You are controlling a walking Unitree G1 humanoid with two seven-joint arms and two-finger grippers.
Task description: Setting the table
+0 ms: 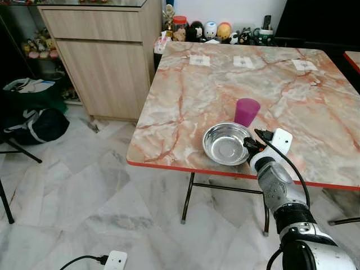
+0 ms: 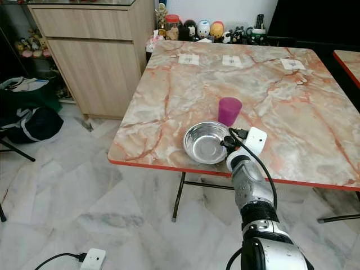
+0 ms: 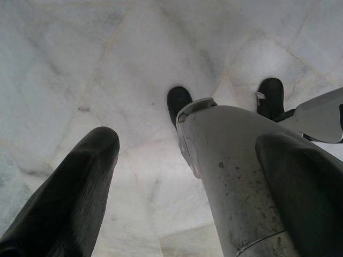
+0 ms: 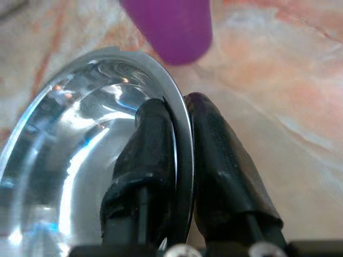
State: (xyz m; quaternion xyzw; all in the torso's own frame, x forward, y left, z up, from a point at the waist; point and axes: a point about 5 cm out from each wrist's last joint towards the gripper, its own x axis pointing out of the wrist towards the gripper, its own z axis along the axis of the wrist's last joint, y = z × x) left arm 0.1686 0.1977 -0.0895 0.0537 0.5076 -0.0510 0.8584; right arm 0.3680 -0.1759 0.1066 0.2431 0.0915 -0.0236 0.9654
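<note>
The steel bowl point(image 1: 226, 144) is pinched by its rim in the right tool point(image 4: 181, 155) — one black finger point(image 4: 147, 160) is set inside the bowl wall, the other point(image 4: 225, 166) outside, and both are closed tight on the thin edge. A rim grip is likely chosen because the bowl is too wide to be spanned across. The bowl is seen on the marble worktop point(image 1: 185, 95), close to its near red-trimmed edge; whether its base is fully seated or slightly tipped cannot be told. The grip is placed on the bowl's right side, nearest the right arm, so the bowl lies just left of the tool and partly between its fingers.

A purple cup point(image 1: 246, 111) is stood upright just behind the bowl, near but apparently not touching — the pairing reads as one place setting, probably kept at the near edge for reach.

The left tool point(image 3: 177, 182) is hung idle over the tiled floor point(image 3: 80, 64), fingers spread apart and nothing held.
</note>
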